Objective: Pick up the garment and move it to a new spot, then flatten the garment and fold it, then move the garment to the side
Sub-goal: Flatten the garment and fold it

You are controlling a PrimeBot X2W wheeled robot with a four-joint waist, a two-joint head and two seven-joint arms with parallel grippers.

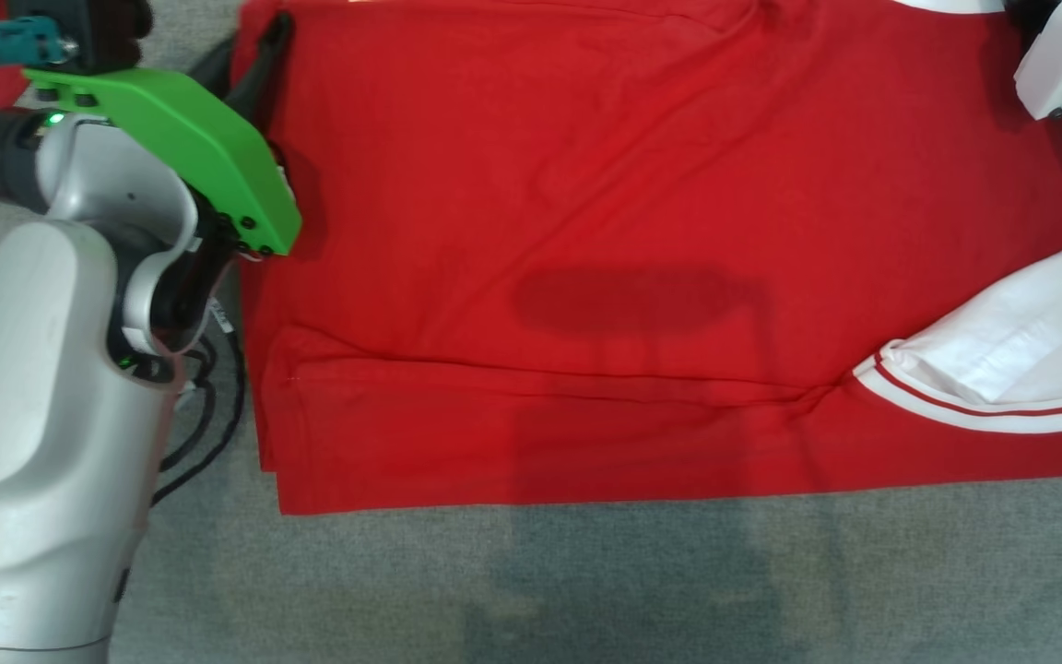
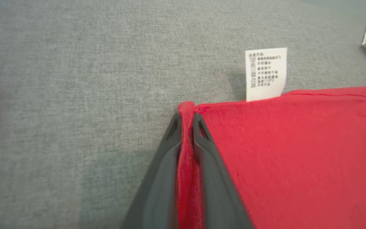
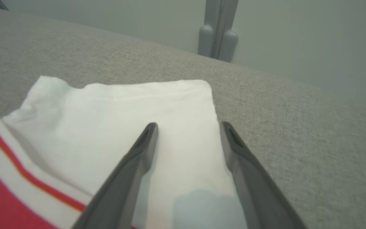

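Red shirt (image 1: 586,231) w/ white sleeves lies spread out on the grey cloth top (image 1: 678,581). A fold line runs across it near the bottom edge. L gripper (image 2: 186,119) is pinched tight on a bit of red edge at the shirt's left corner, just beside the white tag (image 2: 266,73) that sticks out onto the grey. R gripper (image 3: 187,127) has its fingers spread apart, over a white sleeve (image 3: 132,108) w/ a red stripe. Can't tell if it touches.

Care label (image 2: 266,73): print too small to read, lower end tucked behind red garment (image 2: 297,152). White sleeve (image 1: 1020,350): cut off at head view's right edge.
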